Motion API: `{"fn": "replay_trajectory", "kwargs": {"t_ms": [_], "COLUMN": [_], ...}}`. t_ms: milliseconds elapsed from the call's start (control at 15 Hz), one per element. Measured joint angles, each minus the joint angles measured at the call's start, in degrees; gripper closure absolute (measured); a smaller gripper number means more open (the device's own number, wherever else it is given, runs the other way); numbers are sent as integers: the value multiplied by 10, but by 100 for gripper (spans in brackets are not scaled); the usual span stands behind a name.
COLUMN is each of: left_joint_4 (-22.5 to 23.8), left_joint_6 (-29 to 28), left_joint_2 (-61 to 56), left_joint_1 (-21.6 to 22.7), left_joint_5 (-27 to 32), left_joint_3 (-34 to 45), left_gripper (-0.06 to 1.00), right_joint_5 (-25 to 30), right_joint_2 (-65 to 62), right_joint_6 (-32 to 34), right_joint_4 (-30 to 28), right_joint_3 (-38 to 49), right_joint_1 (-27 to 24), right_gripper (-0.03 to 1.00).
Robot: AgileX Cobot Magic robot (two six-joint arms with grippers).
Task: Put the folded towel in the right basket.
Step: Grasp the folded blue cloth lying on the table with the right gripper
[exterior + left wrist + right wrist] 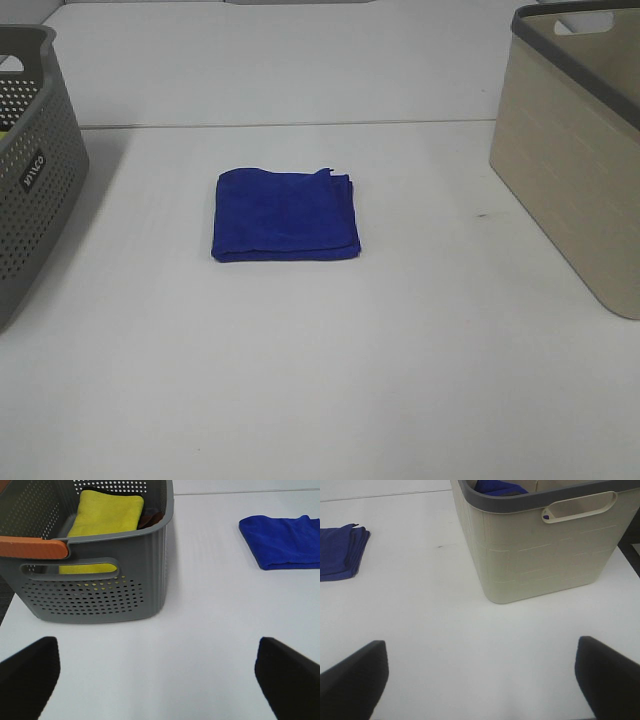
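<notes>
While the left gripper (156,655) and right gripper (479,655) hover near, fingers wide apart and empty, the folded towel (286,215) lies flat mid-table, well apart from the beige right basket (570,170) at far right.

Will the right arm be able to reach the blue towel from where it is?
Probably yes. The right gripper is open, and only white table shows between it and the blue towel. The beige basket stands off to the side, not in the path.
</notes>
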Motion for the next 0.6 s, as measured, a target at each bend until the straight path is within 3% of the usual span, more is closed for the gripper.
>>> {"fn": "replay_trajectory", "kwargs": {"t_ms": [600], "left_joint_4": [0], "left_joint_6": [0], "left_joint_2": [0], "left_joint_1": [0], "left_joint_5": [0], "left_joint_3": [0], "left_gripper": [-4], "right_joint_5": [0], "right_joint_2": [0], "right_joint_6": [-18], "right_joint_4": [0], "right_joint_3": [0], "right_joint_1": [0], "right_gripper": [1]}}
